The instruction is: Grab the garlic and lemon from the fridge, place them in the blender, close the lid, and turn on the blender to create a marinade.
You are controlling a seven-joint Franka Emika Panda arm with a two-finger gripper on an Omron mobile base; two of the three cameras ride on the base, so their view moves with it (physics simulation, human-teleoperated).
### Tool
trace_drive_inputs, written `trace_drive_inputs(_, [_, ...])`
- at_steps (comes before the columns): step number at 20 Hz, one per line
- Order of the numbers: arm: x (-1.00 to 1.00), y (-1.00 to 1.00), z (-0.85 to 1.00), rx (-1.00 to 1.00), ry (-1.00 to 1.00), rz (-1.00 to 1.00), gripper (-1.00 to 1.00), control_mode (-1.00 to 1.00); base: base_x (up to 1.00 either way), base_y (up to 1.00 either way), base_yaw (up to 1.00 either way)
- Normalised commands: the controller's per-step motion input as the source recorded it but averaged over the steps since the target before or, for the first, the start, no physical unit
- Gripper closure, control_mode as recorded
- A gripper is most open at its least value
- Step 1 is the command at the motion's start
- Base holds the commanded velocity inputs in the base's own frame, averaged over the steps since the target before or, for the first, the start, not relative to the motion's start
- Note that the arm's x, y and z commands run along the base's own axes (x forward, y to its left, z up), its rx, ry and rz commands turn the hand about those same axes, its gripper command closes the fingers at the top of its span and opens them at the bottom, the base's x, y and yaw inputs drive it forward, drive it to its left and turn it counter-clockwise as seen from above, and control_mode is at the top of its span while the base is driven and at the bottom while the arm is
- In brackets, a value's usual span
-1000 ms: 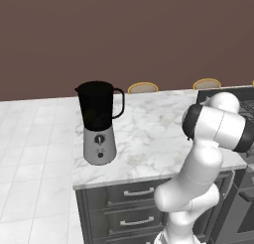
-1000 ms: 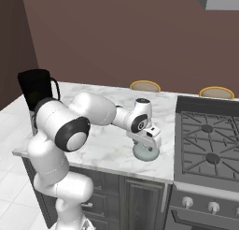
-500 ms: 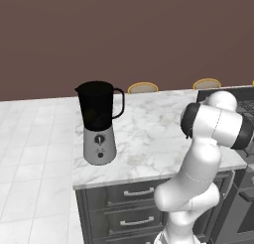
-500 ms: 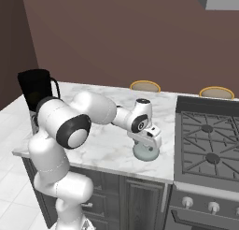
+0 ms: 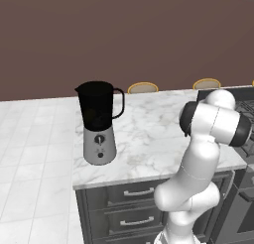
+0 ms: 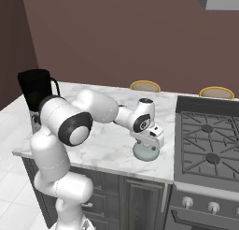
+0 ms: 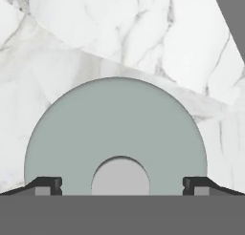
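- In the left base view the arm's own white upper links stand in front of the right part of the marble counter (image 5: pixel 149 134), so the hand and whatever lies under it are hidden there.
- In the right base view the blender (image 6: pixel 36 91) is partly covered by the arm's shoulder; its silver base is almost wholly hidden and only the dark jar and part of the handle show.
- The hand covers the top of the lid (image 6: pixel 145 152) in the right base view, but most of the lid's dome shows beneath it.
- In the hand view the lid (image 7: pixel 115 129) is cut off at the bottom; its small knob shows as a paler round between the two finger tips.
- The gripper (image 7: pixel 122 184) points straight down over the lid, its jaws spread wide, one tip at each side of the knob and well clear of it; nothing is held.
- Whether the tips touch the lid's dome cannot be told.
- The blender (image 5: pixel 99 121) stands upright near the counter's left end, jar open at the top, well apart from the lid.
- The jar's inside is too dark to tell what, if anything, lies in it.
- The lid lies flat on the counter, near the stove (image 6: pixel 210 145).
- Two round tan stool tops (image 6: pixel 145 86) peek over the counter's far edge, mostly cut off by it.
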Motion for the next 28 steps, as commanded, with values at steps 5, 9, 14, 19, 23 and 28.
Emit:
trace_drive_inputs(5, [0.00, 0.00, -0.11, 0.00, 0.00, 0.00, -1.00, -1.00, 0.00, 0.00, 0.00])
trace_drive_inputs(9, [0.00, 0.03, -0.17, 0.00, 0.00, 0.00, -1.00, -1.00, 0.00, 0.00, 0.00])
trace_drive_inputs(14, [0.00, 0.09, -0.15, 0.00, 0.00, 0.00, -1.00, -1.00, 0.00, 0.00, 0.00])
trace_drive_inputs(19, [-0.01, 0.12, -0.23, 0.00, 0.00, 0.00, 1.00, -1.00, 0.00, 0.00, 0.00])
trace_drive_inputs(23, [0.00, 0.22, -0.13, 0.00, -0.02, 0.00, 1.00, -1.00, 0.00, 0.00, 0.00])
trace_drive_inputs(28, [-0.03, 0.27, -0.02, 0.00, -0.07, 0.00, 1.00, -1.00, 0.00, 0.00, 0.00])
